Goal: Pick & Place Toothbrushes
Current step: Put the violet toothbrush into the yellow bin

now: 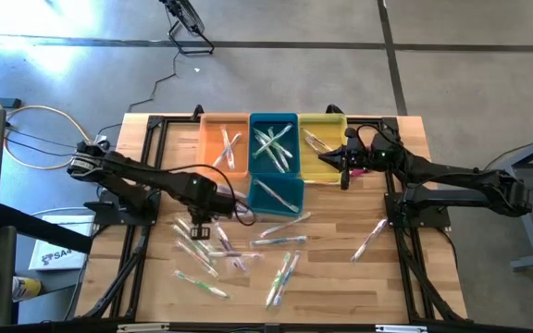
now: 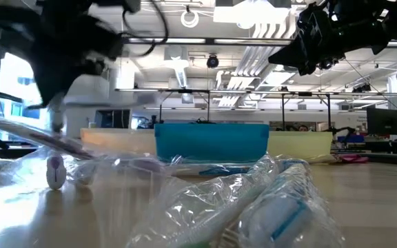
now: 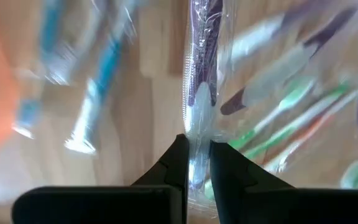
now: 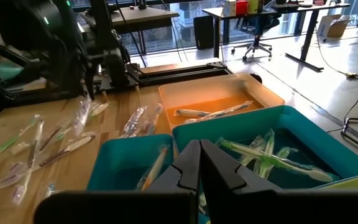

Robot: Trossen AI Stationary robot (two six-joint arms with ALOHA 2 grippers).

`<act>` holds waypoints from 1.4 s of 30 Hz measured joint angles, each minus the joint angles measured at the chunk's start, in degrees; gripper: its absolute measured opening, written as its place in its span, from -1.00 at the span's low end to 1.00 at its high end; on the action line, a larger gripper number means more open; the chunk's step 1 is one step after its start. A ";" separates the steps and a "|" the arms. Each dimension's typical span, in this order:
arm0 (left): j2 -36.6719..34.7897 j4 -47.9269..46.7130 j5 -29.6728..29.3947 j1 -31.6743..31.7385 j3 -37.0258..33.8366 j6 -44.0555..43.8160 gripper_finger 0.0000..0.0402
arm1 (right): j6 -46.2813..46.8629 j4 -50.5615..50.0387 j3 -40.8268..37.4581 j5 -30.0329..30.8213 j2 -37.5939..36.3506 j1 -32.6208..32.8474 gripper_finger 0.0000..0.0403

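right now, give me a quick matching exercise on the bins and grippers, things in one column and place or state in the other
Things:
1. orange bin
2. yellow bin
3. left gripper
4. right gripper

Place or state:
a. shut, holding nothing, by the yellow bin
b. left end of the bin row
c. shut on a purple-handled toothbrush
d. right end of the bin row

Pairs: 1-b, 2-d, 3-c, 4-a

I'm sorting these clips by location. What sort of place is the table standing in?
Probably an open-plan office or lab. Beyond the wooden table stand desks with an office chair, and exposed ceiling ducts run overhead above a bare concrete floor.
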 joint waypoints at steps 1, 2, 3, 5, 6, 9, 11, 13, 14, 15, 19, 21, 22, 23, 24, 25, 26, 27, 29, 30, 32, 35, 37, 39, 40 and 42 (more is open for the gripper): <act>0.00 -0.64 -0.98 0.02 1.75 0.00 -0.83 | 0.00 0.00 0.00 -0.02 0.00 0.01 -0.98; 0.00 -1.56 -2.15 0.04 3.43 0.00 -0.83 | 0.00 -0.01 0.00 -0.02 0.00 -0.01 -0.98; 0.00 -2.42 -3.41 0.04 5.21 0.13 -0.83 | -0.01 0.00 0.00 -0.02 0.00 -0.01 -0.98; 0.00 -3.42 -6.51 0.04 8.60 0.86 -0.83 | -0.01 0.00 0.00 -0.02 0.00 0.01 -0.98; 0.00 -3.88 -8.07 0.04 10.08 1.55 -0.83 | -0.01 -0.02 0.00 -0.02 0.00 -0.01 -0.98; 0.00 -4.55 -12.55 0.40 14.40 3.44 -0.83 | -0.01 -0.02 0.00 -0.04 0.00 0.01 -0.98; 0.00 -5.42 -14.57 1.42 16.89 4.68 -0.83 | -0.09 -0.03 0.00 -0.04 0.00 0.00 -0.98; 0.00 -5.51 -14.81 3.28 18.77 5.46 -0.83 | -0.20 -0.07 0.00 -0.09 0.00 -0.01 -0.98; 0.00 -5.70 -14.75 4.38 19.43 6.12 -0.83 | -0.21 -0.09 0.00 -0.24 0.00 -0.01 -0.98; -0.02 -5.80 -14.62 5.46 19.85 6.49 -0.83 | -0.21 -0.31 0.00 -0.28 -0.02 0.01 -0.98; 0.00 -5.49 -11.26 9.64 19.80 7.70 -0.83 | -0.26 -2.98 0.00 -0.27 -0.02 -0.01 -0.98; -0.04 -3.68 -9.91 11.16 18.54 7.80 -0.83 | -0.37 -4.73 0.00 -0.28 -0.02 -0.01 -0.98; -0.01 -2.42 -9.05 11.80 17.62 8.10 -0.83 | -0.41 -5.24 0.00 -0.26 -0.02 -0.01 -0.98; 0.04 -1.42 -7.98 12.32 16.71 8.43 -0.83 | -0.43 -5.62 0.00 -0.26 -0.02 -0.01 -0.98; 0.04 -0.69 -6.72 12.70 15.83 8.77 -0.83 | -0.43 -5.99 0.00 -0.27 -0.02 -0.01 -0.98; 0.02 0.10 -5.41 12.94 14.90 8.97 -0.83 | -0.43 -6.23 0.00 -0.26 -0.02 -0.01 -0.98; 0.00 0.91 -4.36 12.93 13.92 9.04 -0.83 | -0.43 -6.34 0.00 -0.26 -0.02 0.01 -0.98; 0.00 1.70 -3.36 12.84 12.69 9.05 -0.83 | -0.43 -6.28 0.00 -0.26 -0.02 0.00 -0.98; 0.02 2.58 -1.26 12.70 10.34 8.97 -0.83 | -0.44 -6.24 0.00 -0.26 -0.02 0.00 -0.98; 0.02 3.45 -0.17 12.32 9.17 8.46 -0.83 | -0.44 -6.21 0.00 -0.26 -0.02 0.00 -0.98; 0.02 5.31 0.89 11.94 6.94 7.49 -0.83 | -0.44 -6.01 0.00 -0.25 -0.02 -0.01 -0.98; 0.02 7.45 1.29 11.36 4.97 7.27 -0.83 | -0.45 -4.94 0.00 -0.18 -0.02 -0.01 -0.98; 0.02 8.65 1.57 11.27 4.69 7.69 -0.83 | -0.38 -3.23 0.00 -0.57 -0.02 -0.01 -0.98; 0.02 9.54 1.75 11.26 4.63 7.89 -0.83 | 0.24 -0.76 0.00 -2.77 0.24 0.01 -0.98; 0.02 10.14 1.78 11.26 4.63 7.91 -0.83 | 0.77 0.59 0.00 -4.50 0.53 0.01 -0.98; 0.02 10.49 1.73 11.28 4.63 8.04 -0.83 | 2.02 3.28 0.00 -8.05 1.40 0.01 -0.98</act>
